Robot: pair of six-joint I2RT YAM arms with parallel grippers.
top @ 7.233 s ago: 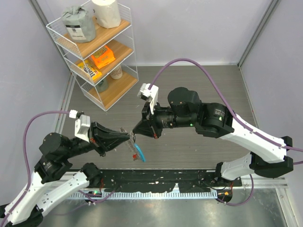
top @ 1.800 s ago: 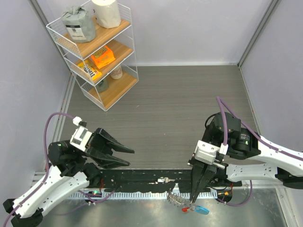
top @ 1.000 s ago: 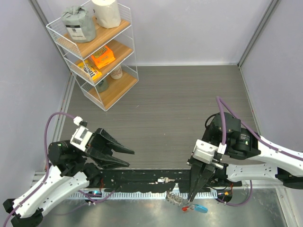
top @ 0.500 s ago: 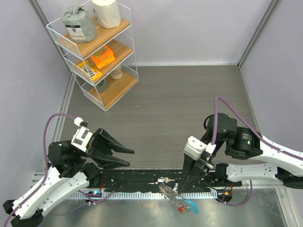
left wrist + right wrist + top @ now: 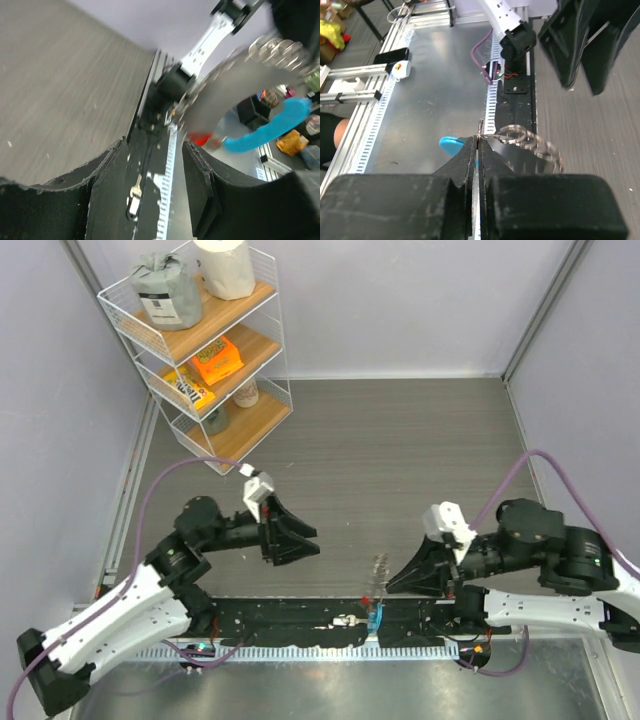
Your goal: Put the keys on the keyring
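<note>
My right gripper [image 5: 390, 588] hangs over the table's near edge, shut on the thin keyring [image 5: 512, 132]. In the right wrist view the ring's wire is pinched at the jaw tips of that gripper [image 5: 479, 139]. The keys [image 5: 542, 146] fan out from the ring to the right, and the blue tag [image 5: 451, 145] shows behind the left finger. From above, the keys [image 5: 379, 568] stand above the blue tag [image 5: 375, 618]. My left gripper [image 5: 318, 543] points at them from the left, open and empty. Its wrist view shows the blurred keys [image 5: 280, 50], blue tag [image 5: 270, 132] and red tag [image 5: 202, 139] beyond its gripper [image 5: 152, 172].
A white wire shelf rack [image 5: 205, 350] with packets and rolls stands at the back left. The black base rail [image 5: 300, 615] and a metal deck [image 5: 330, 690] run along the near edge. A small silvery piece [image 5: 132, 192] lies on the rail.
My right arm carried the keyring and keys from over the metal deck to above the table's near edge. The left arm swung right toward them, its jaws a little wider.
</note>
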